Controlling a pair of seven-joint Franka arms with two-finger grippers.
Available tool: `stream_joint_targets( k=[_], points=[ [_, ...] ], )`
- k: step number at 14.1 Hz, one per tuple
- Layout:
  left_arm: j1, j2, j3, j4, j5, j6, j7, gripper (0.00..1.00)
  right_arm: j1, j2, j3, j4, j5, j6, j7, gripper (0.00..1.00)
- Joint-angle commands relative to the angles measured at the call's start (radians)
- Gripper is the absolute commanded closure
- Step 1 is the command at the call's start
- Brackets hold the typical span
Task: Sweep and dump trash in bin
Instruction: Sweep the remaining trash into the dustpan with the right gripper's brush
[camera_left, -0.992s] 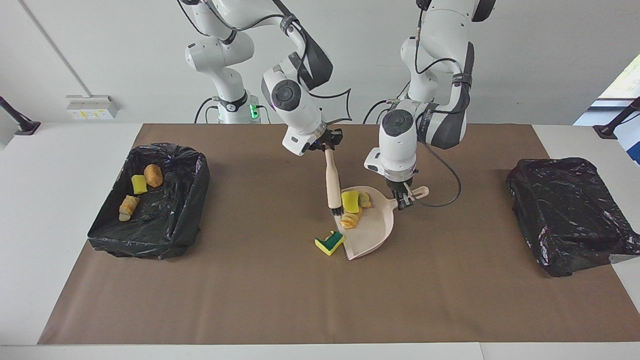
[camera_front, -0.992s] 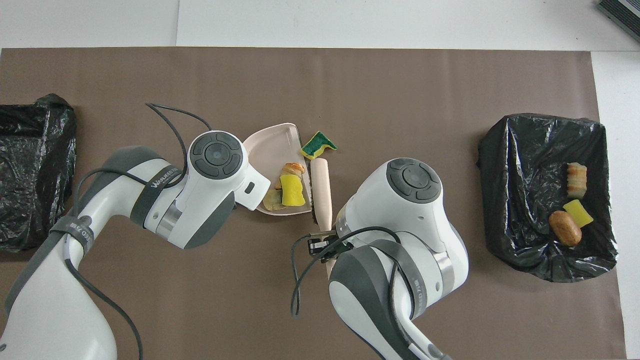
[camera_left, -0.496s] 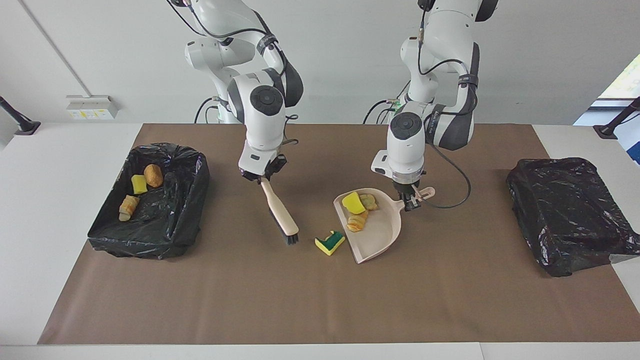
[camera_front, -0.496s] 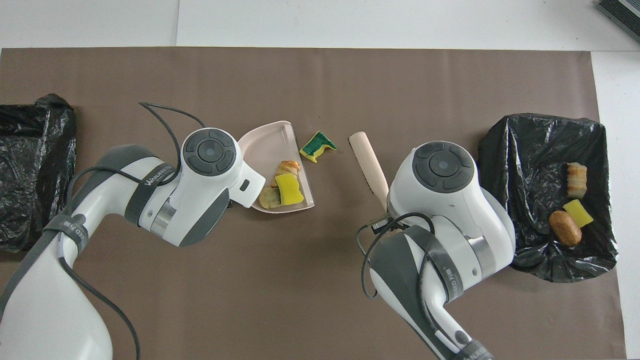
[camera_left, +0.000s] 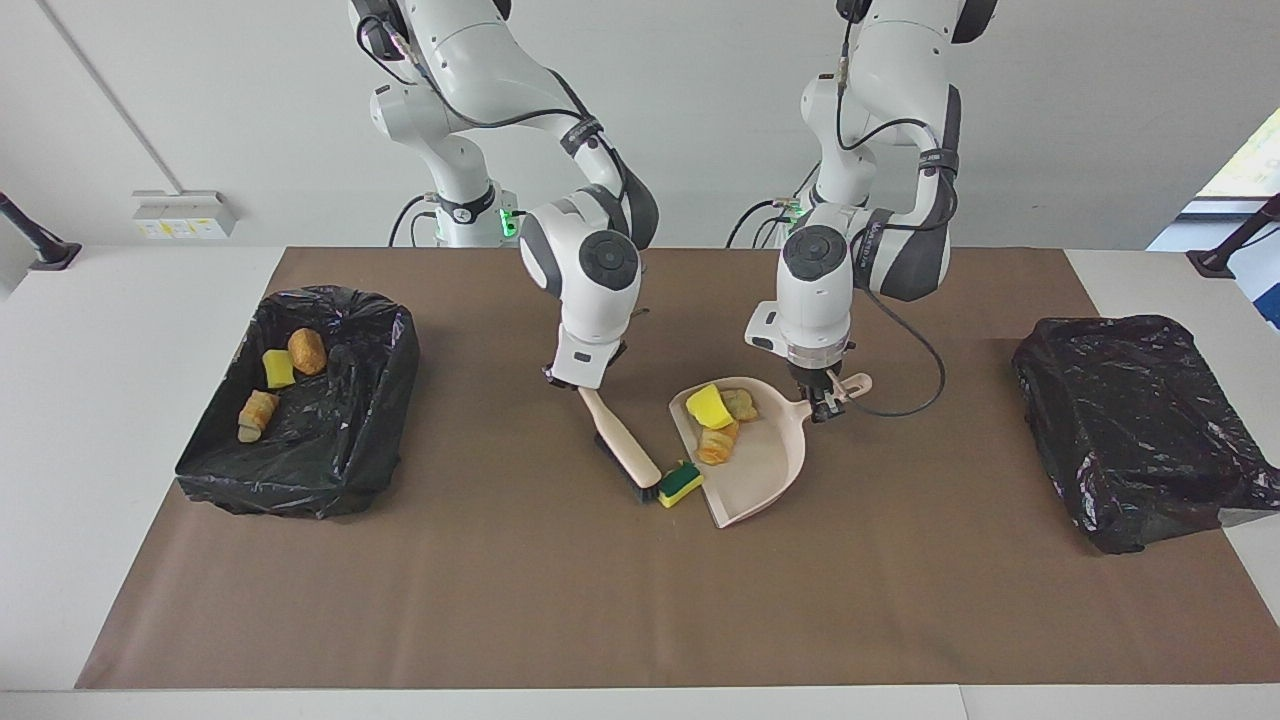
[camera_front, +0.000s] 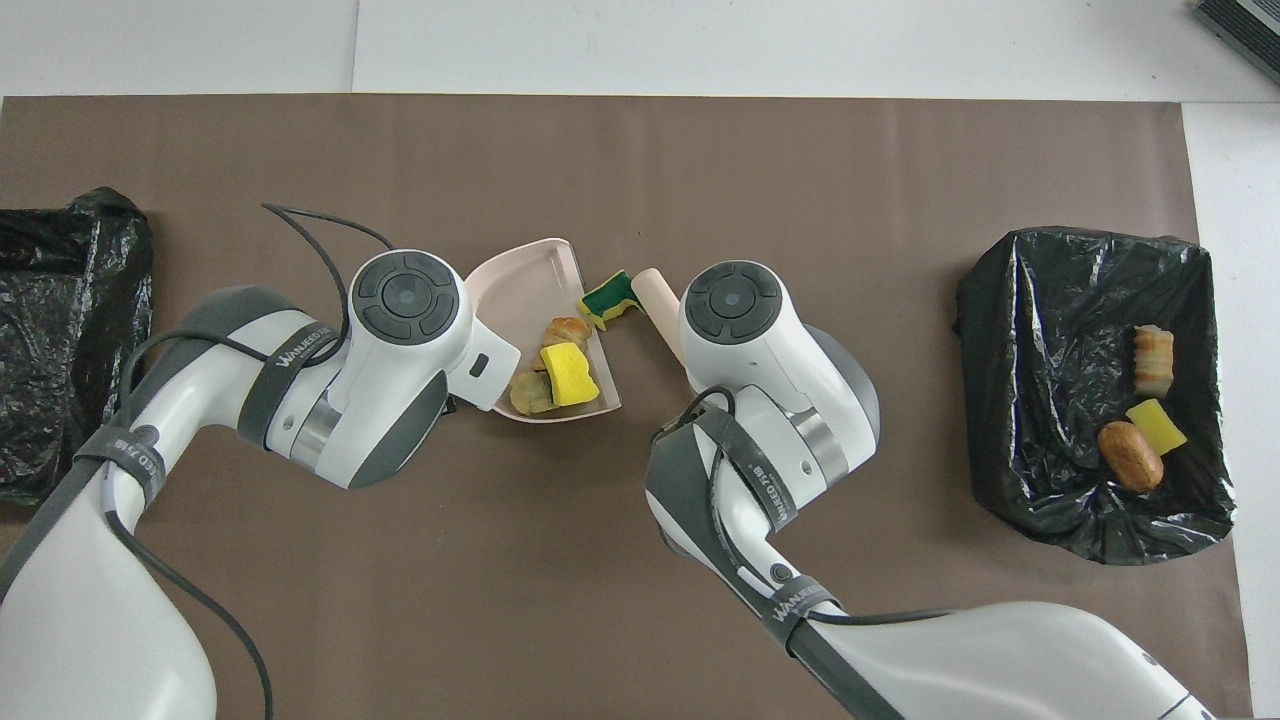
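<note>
The right gripper (camera_left: 583, 386) clamped the brush (camera_left: 628, 452), nudging the last loose scrap (camera_left: 680, 482) against the dustpan (camera_left: 757, 470), whose handle the left gripper (camera_left: 826, 403) gripped; one firm push inward seemed next.

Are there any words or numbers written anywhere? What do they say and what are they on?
"WANJEED", roughly; it is blurred: on a grey band on the left arm, overhead view.
Similar lettering on a grey band on the right arm, overhead view: roughly "WANJEED" too.
Nothing is written on the dustpan, the brush or the bins.
</note>
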Motion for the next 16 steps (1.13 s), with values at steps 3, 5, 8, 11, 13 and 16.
stream_joint_targets(
  k=[3, 5, 8, 11, 13, 16],
  points=[
    [0.012, -0.032, 0.004, -0.029, 0.017, 0.002, -0.027, 1.00, -0.012, -0.018, 0.074, 0.010, 0.206, -0.055, 0.009, 1.00],
    [0.019, -0.032, 0.004, -0.029, 0.017, 0.011, -0.037, 1.00, -0.012, -0.036, 0.075, 0.010, 0.257, -0.056, 0.010, 1.00],
    [0.046, -0.032, 0.002, -0.032, 0.017, 0.014, -0.020, 1.00, -0.029, -0.087, 0.075, 0.010, 0.268, -0.111, 0.004, 1.00],
    [0.057, -0.032, 0.000, -0.032, 0.015, 0.019, 0.027, 1.00, -0.029, -0.137, 0.071, 0.010, 0.336, -0.214, 0.085, 1.00],
    [0.075, -0.032, 0.000, -0.032, 0.008, 0.031, 0.073, 1.00, -0.012, -0.186, 0.072, 0.005, 0.334, -0.283, 0.322, 1.00],
    [0.159, -0.063, -0.003, -0.026, -0.069, 0.037, 0.241, 1.00, 0.048, -0.268, 0.078, -0.090, 0.349, -0.299, 0.543, 1.00]
  ],
)
